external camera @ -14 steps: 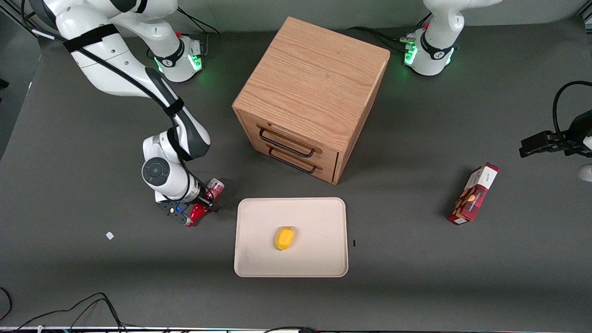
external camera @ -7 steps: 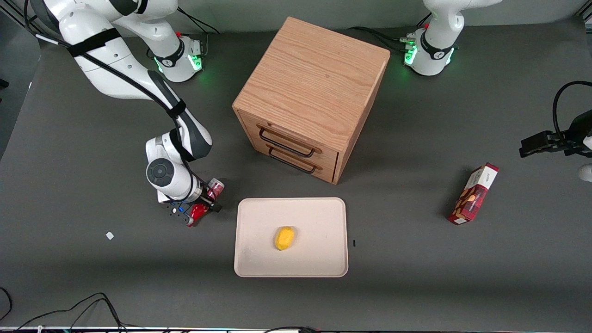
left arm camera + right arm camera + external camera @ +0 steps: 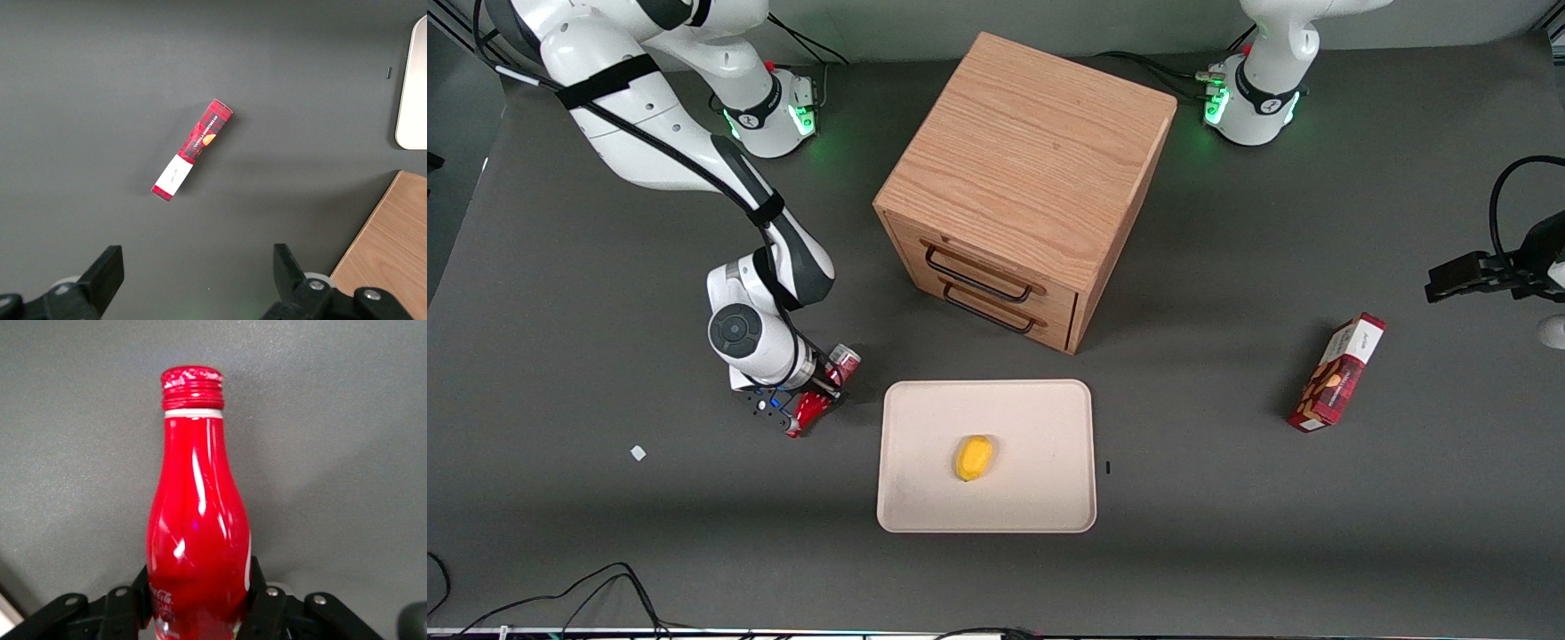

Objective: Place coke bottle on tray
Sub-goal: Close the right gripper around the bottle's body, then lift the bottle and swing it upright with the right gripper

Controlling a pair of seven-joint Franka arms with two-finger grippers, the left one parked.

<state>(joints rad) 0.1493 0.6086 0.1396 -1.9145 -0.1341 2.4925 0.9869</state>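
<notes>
So the right arm's end effector [image 3: 821, 388] is down low over the counter [image 3: 605, 498], just beside the tray [image 3: 1049, 427] on the working arm's side, and it's clamped around the bottle [image 3: 811, 409]. The wrist view makes it pretty clear: the black fingers [image 3: 261, 607] press against both sides of the bottle [image 3: 198, 540] near its lower body, with the red cap [image 3: 192, 379] pointing away from the camera and the grey counter [image 3: 347, 440] past it. There's a bit of white script showing on the red down by the fingers.

From the front, the bottle is lying tilted rather than upright, silvery base end [image 3: 845, 358] pointing toward the drawer cabinet [image 3: 1023, 187] and the neck end pointing toward the front camera. It's off the tray, close to the tray's corner but not over the rim as far as I can see. Can't really tell whether it's touching the counter or lifted slightly.

The tray itself is cream-white and sits in front of the cabinet's drawers, nearer the camera. A yellow lemon-looking thing [image 3: 973, 458] sits on it, about in the middle.

Other stuff: a red snack box [image 3: 1337, 372] stands well apart toward the parked arm's end of the counter, and the left wrist view shows the same box [image 3: 192, 149] lying diagonally. There's also a tiny white scrap [image 3: 638, 452] on the counter toward the working arm's end, and a small dark speck [image 3: 1108, 467] just beside the tray.
</notes>
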